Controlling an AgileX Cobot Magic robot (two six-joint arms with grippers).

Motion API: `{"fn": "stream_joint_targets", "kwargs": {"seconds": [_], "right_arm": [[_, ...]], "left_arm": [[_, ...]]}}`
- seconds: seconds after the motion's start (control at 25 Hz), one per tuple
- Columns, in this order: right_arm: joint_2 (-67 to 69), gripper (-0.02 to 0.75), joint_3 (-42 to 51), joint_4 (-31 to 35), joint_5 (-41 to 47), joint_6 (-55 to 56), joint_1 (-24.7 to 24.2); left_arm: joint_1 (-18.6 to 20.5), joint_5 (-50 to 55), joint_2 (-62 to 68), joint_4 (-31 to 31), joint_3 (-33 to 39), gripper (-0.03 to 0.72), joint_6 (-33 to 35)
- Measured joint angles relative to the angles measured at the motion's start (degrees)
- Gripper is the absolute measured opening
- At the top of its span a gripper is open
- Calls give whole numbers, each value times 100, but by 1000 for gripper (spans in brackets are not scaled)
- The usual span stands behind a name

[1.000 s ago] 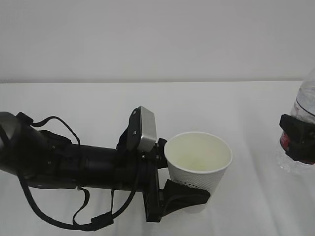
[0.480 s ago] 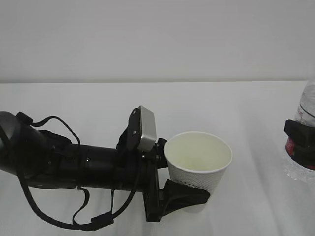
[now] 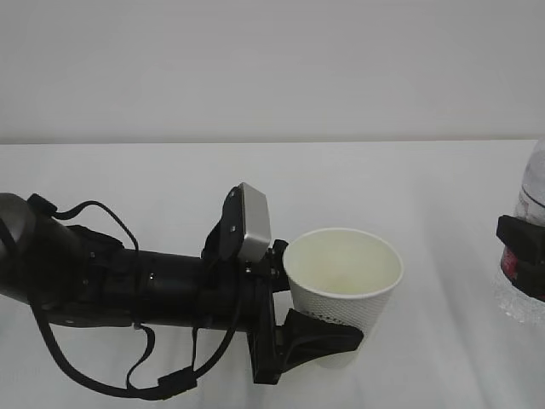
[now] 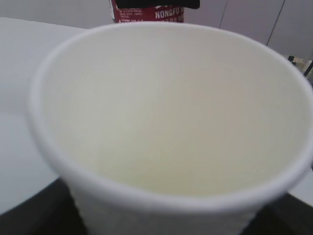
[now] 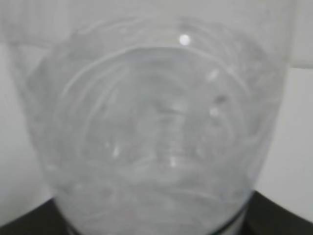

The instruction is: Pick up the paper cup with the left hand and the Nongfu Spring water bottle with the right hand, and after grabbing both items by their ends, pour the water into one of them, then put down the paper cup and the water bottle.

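Exterior view, left hand: the left hand (image 3: 328,339) has its fingers around the lower wall of the paper cup (image 3: 342,285), pinching it; the cup stands upright with its mouth open upward, directly ahead of the hand's silver block, on or just over the white table (image 3: 170,183).
Exterior view, right hand: the right hand (image 3: 521,254) is clamped on the Nongfu Spring water bottle (image 3: 530,213) at the label, well apart from the cup, partly cut off by the frame edge.
Left wrist view: the cup's interior (image 4: 171,112) fills the frame and looks dry; the bottle's red label (image 4: 146,12) shows beyond its far rim.
Right wrist view: the bottle's clear ribbed wall (image 5: 151,127) sits close before the hand; blurred.
Handling, cup: light and thin-walled, probably easy to crush; a low, gentle hold seems best.
Handling, bottle: heavier with water, smooth plastic that may flex or slip; gripping at the label band looks sound.
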Motion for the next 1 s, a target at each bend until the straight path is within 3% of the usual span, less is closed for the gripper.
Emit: {"fn": "stream_joint_targets", "kwargs": {"seconds": [0.6,1.0], "right_arm": [[-713,396,0,-46,612,3,0],[-795,396,-123,-617,1076,2,0]], "left_arm": [[-408,42,-58,-821,0,569,0],[-451,96,-58,-790,0,574,19]]}}
